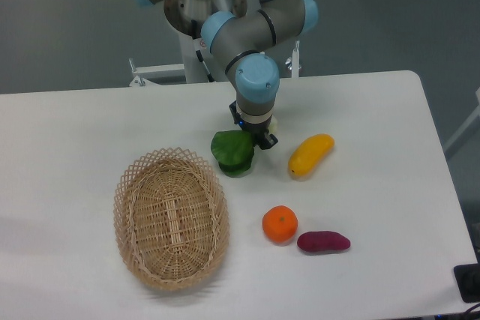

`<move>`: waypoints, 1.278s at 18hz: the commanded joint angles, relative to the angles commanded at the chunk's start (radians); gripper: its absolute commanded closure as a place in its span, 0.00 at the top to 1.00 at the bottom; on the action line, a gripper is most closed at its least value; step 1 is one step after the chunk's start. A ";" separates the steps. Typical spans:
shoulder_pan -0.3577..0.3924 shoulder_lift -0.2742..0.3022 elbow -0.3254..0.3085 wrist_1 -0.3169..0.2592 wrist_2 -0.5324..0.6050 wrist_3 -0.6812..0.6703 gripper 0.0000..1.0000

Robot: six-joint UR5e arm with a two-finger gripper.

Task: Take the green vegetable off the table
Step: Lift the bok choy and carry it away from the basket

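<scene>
The tabletop (90, 118) fills most of the frame. A basket (171, 218) lies at lower left. The vegetable (232, 152) sits at centre, just above and right of the basket, with the gripper (255, 134) at its right edge. An elongated fruit (310, 154) lies right of the gripper. A round fruit (280, 224) lies lower centre, a sweet potato (323, 242) just beside it on the right.

The arm reaches forward from its base at the far edge, elbow folded, grey links joined by light blue caps. Its wrist points straight down, a blue cap facing the camera. The hand (255, 137) hangs low beneath it, dark fingers mostly hidden by the wrist; their spacing cannot be made out.
</scene>
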 joint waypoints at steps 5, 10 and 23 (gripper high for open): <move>0.005 0.012 0.095 -0.100 -0.002 0.003 0.30; 0.012 0.009 0.215 -0.189 0.000 0.003 0.30; 0.081 -0.106 0.472 -0.184 -0.040 -0.006 0.31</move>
